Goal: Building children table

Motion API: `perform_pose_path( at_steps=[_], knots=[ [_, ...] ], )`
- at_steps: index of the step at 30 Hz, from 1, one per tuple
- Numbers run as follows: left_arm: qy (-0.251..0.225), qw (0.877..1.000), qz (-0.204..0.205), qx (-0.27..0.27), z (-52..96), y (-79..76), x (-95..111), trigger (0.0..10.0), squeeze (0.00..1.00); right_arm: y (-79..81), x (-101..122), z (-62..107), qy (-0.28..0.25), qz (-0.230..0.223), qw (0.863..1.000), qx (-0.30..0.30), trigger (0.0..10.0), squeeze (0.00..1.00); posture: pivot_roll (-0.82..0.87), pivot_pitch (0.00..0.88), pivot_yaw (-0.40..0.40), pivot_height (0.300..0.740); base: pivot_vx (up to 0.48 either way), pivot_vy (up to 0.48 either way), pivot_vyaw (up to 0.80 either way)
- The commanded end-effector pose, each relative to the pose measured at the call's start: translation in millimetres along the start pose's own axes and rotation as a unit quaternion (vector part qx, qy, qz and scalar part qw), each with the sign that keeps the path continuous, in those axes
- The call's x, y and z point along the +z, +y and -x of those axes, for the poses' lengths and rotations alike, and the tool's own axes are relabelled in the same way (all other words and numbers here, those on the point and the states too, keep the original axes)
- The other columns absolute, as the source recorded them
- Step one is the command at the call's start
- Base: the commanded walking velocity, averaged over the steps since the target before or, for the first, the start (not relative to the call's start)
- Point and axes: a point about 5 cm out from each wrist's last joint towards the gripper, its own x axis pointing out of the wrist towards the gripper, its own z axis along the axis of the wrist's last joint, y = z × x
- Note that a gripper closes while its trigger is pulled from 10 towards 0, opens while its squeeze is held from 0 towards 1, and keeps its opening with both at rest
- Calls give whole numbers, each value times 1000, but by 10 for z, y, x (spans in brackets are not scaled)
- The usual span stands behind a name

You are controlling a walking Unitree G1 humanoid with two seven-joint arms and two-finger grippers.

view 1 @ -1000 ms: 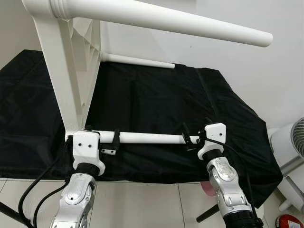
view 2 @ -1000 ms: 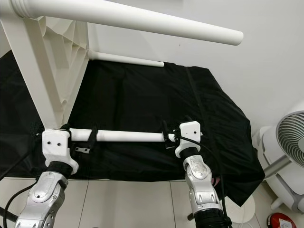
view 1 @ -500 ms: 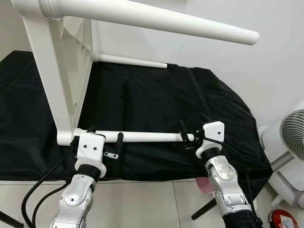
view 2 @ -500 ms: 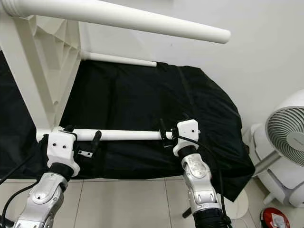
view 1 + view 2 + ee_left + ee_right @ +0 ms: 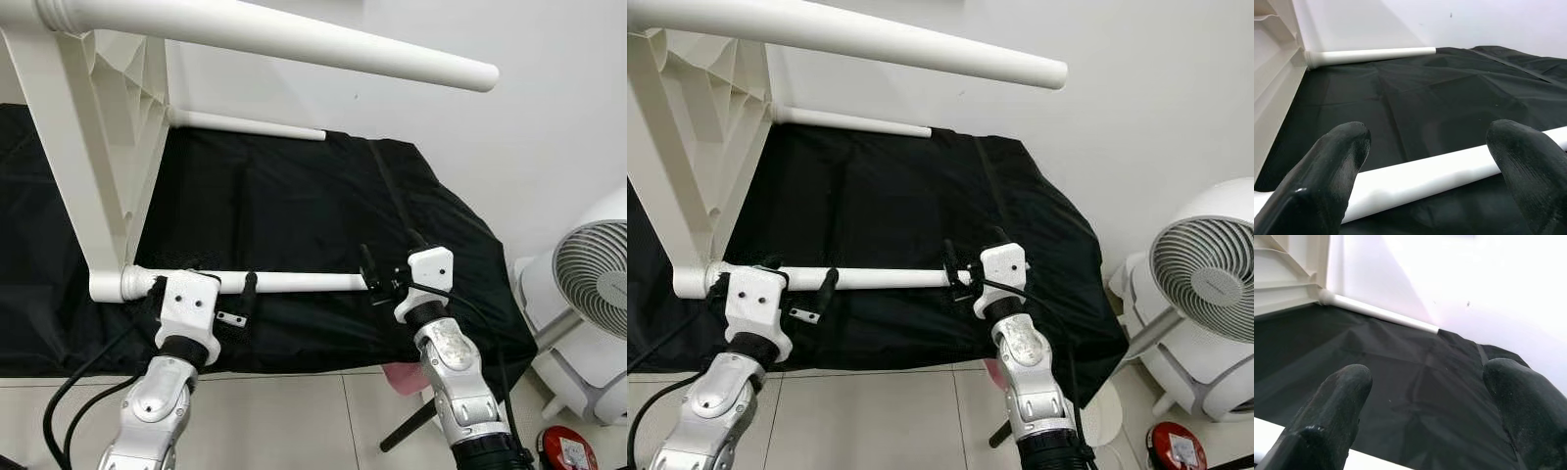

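Table leg (image 5: 294,282) crosses left gripper's (image 5: 1425,166) spread jaws; fan (image 5: 1205,284) alongside.

White leg (image 5: 294,282): its end at the right gripper (image 5: 375,276) is covered by the fingers; contact there cannot be told. Near the left gripper (image 5: 240,294), part of the leg sits behind the wrist housing. Table frame (image 5: 88,147) is cut off by the picture edge. Fan (image 5: 1205,284) is cut off too.
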Motion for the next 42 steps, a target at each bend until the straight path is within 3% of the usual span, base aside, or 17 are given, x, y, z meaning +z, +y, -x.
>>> perform_pose_path(
  at_steps=[1, 5, 8, 9, 12, 18, 21, 24, 28, 29, 31, 37, 42],
  knots=[
    [9, 1000, -3, -19, -18, -31, -34, 10000, 0, -26, 6, -7, 4, 8, 1000, 2, 10000, 0, 64, 0, -111, 740, 0, 0, 800],
    [9, 1000, -3, -17, -41, -8, -31, 10000, 0, -38, 34, -41, 0, 20, 1000, 8, 10000, 0, 64, 0, -115, 740, 0, 0, 800],
    [24, 999, 19, -13, -46, -12, -56, 10000, 0, -72, 58, -56, -3, 30, 1000, 5, 10000, 0, 63, 0, -113, 740, 0, 0, 0],
    [46, 997, 61, -10, -59, -43, -93, 10000, 0, -129, 106, -98, -8, 33, 999, 1, 10000, 0, 63, 0, -116, 740, 0, 0, 0],
    [68, 993, 93, -4, -92, -68, -133, 10000, 0, -164, 155, -136, -15, 36, 999, 0, 10000, 0, 61, 0, -116, 740, 0, 0, 0],
    [79, 991, 110, -1, -126, -82, -147, 10000, 0, -171, 188, -156, -20, 39, 999, 2, 10000, 0, 62, 0, -117, 740, 0, 0, 0],
    [100, 985, 138, -3, -200, -125, -153, 10000, 0, -135, 228, -185, -25, 29, 999, 3, 10000, 0, 62, 0, -119, 740, 0, 0, 0],
    [137, 970, 201, 26, -271, -102, -203, 10000, 0, -71, 260, -183, -32, 32, 999, 10, 10000, 0, 60, 0, -118, 740, 0, 0, 0],
    [146, 966, 214, 26, -282, -98, -203, 10000, 0, -65, 265, -183, -32, 33, 999, 11, 10000, 0, 58, 0, -114, 740, 0, 0, 0],
    [164, 942, 277, 95, -326, 9, -221, 10000, 0, -72, 278, -165, -33, 34, 999, 10, 10000, 0, 54, 0, -111, 740, 0, 0, 0],
    [176, 928, 302, 129, -343, 70, -235, 10000, 0, -78, 289, -159, -34, 34, 999, 10, 10000, 0, 51, 0, -108, 740, 0, 0, 0],
    [175, 926, 299, 151, -355, 153, -187, 10000, 0, -84, 301, -158, -34, 34, 999, 7, 10000, 0, 51, 0, -105, 740, 0, 0, 0],
    [179, 915, 315, 177, -349, 186, -123, 10000, 0, -79, 307, -162, -35, 35, 999, 7, 10000, 0, 53, 0, -105, 740, 0, 0, 0]
  ],
)
